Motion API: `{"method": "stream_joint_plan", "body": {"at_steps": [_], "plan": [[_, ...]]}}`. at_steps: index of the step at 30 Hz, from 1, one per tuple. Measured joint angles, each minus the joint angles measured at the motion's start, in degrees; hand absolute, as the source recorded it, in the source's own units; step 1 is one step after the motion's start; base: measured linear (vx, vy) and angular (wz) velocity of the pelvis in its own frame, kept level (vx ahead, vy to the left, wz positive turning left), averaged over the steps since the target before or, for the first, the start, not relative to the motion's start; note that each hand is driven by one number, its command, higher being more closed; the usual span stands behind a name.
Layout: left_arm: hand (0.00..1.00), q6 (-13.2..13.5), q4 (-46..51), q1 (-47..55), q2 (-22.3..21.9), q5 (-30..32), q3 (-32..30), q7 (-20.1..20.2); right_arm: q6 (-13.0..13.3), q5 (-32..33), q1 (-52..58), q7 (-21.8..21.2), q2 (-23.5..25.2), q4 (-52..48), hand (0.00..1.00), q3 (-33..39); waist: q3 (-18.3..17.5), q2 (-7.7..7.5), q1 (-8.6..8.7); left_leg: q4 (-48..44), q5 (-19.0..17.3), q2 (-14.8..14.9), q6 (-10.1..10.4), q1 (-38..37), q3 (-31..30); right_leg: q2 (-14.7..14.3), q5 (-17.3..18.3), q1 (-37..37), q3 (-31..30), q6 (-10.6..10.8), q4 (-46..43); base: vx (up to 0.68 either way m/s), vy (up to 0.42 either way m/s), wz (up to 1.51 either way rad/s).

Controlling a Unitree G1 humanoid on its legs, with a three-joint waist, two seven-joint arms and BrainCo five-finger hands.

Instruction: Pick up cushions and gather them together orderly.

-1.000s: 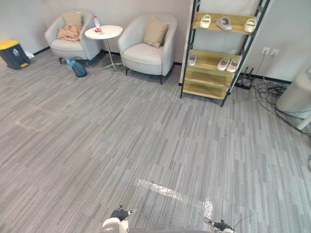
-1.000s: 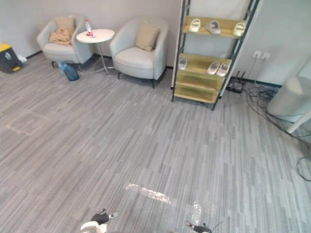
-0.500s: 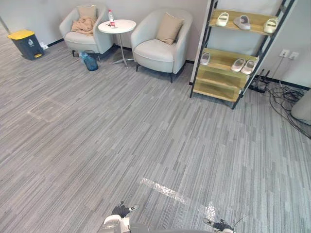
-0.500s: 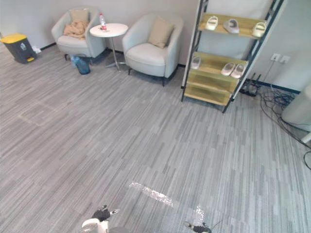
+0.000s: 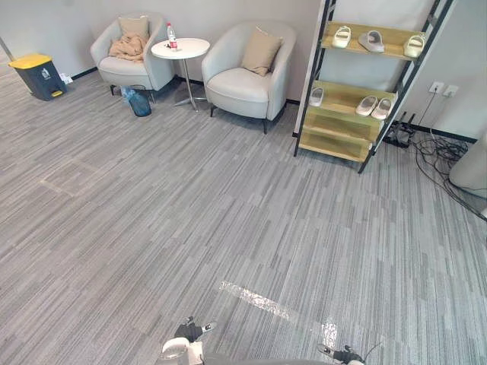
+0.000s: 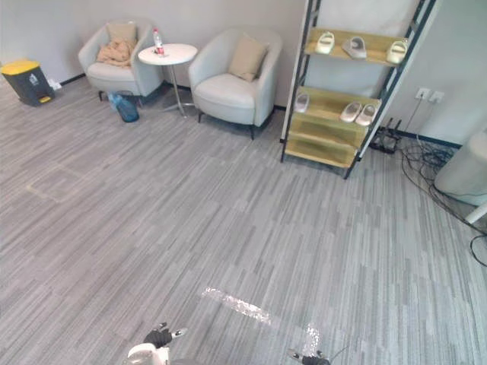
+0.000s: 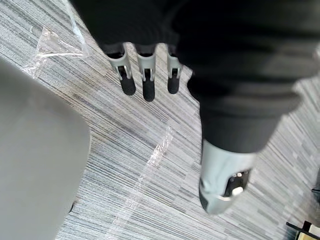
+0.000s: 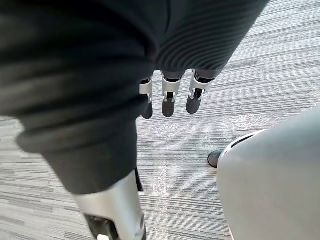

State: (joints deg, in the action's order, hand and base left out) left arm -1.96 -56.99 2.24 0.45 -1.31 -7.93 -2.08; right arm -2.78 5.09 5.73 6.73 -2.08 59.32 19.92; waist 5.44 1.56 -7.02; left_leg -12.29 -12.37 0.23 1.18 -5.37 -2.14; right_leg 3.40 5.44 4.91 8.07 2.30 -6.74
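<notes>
We see one plump beige square cushion (image 5: 261, 52) leaning upright against the back of the right-hand light grey armchair (image 5: 237, 85). A second beige cushion (image 5: 135, 26) stands at the back of the left-hand light grey armchair (image 5: 125, 70) above a crumpled tan blanket (image 5: 126, 48), with a small round white desk (image 5: 181, 49) between the chairs. Both lie well apart from our left hand (image 7: 145, 82) and right hand (image 8: 168, 97), whose fingers hang straight and empty over the grey striped carpet floor (image 5: 228, 205).
</notes>
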Motion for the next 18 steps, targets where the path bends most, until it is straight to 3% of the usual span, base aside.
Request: {"method": "stream_joint_plan", "body": {"at_steps": [16, 18], "plan": [[0.0, 0.0, 0.1, 0.1, -0.1, -0.1, 0.0, 0.0, 0.0, 0.0, 0.0, 0.0, -0.1, -0.1, 0.0, -0.9, 0.0, 0.15, 0.05, 2.0, 0.9, 1.0, 0.8, -1.3, 0.2, -1.0, -0.5, 0.2, -0.5, -0.7, 1.1, -0.01, -0.005, -0.02], [0.0, 0.0, 0.1, 0.4, -0.7, -0.5, 0.0, 0.1, 0.0, 0.0, 0.0, 0.0, -0.2, -0.1, 0.0, -0.9, -0.4, 0.87, 0.04, 2.2, 0.9, 1.2, 0.8, -1.7, 0.1, -1.5, -1.7, 1.3, -0.7, -1.0, 3.2, 0.0, 0.0, 0.0]]}}
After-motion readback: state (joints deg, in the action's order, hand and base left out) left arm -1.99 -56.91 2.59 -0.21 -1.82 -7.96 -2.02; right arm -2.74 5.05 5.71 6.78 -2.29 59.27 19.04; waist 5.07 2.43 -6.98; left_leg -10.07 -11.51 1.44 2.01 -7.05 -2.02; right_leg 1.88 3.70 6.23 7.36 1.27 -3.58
